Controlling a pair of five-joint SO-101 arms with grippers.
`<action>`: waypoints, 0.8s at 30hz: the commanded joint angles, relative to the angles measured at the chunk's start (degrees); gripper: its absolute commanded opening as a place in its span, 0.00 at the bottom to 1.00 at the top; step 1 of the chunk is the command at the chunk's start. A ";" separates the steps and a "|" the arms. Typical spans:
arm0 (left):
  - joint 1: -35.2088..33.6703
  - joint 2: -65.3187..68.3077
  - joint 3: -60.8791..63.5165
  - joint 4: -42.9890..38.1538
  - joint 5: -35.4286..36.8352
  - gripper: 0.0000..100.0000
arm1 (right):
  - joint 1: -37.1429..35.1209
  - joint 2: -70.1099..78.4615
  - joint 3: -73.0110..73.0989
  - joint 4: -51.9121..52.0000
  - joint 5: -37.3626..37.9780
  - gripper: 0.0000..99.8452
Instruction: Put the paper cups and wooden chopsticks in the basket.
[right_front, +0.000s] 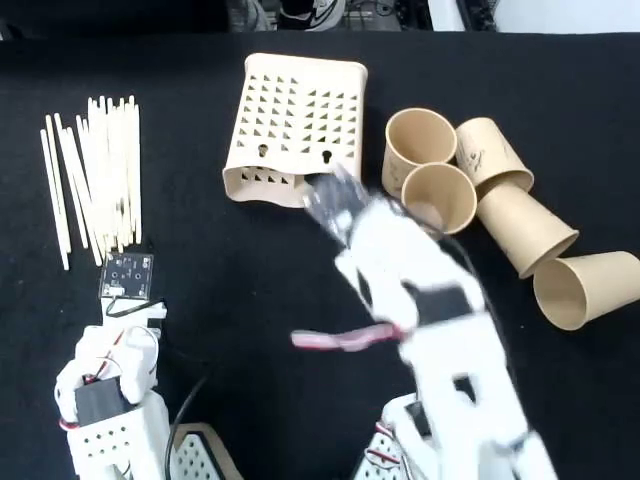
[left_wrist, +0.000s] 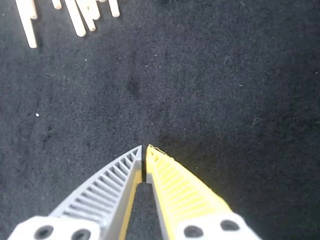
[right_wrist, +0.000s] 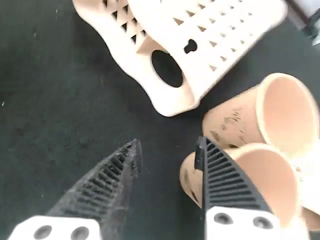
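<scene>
The right gripper (right_wrist: 168, 145) hangs open over black cloth (right_wrist: 50, 110) at the frame's centre. 1 finger (right_wrist: 222, 180) overlaps the nearer paper cup (right_wrist: 267, 175). A 2nd paper cup (right_wrist: 282, 107) lies just beside the cream perforated basket (right_wrist: 200, 30).

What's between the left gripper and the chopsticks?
Nothing. In the left wrist view, the stretch of black table between the shut left gripper and the chopsticks is bare.

A black-covered bench (right_front: 230, 290) carries everything. Loose wooden chopsticks (right_front: 100, 165) lie at upper left, a basket (right_front: 298, 120) at upper centre, and five paper cups (right_front: 524, 231) cluster at right.
</scene>
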 joint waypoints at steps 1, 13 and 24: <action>0.31 -0.09 1.01 0.26 -0.35 0.03 | -1.32 10.86 -5.85 -4.48 0.26 0.19; 0.22 -0.09 1.01 0.26 -0.35 0.03 | -2.02 25.27 -11.56 -16.97 6.95 0.20; 0.22 -0.09 1.01 0.26 -0.35 0.03 | 2.99 36.35 -21.85 -16.18 14.42 0.20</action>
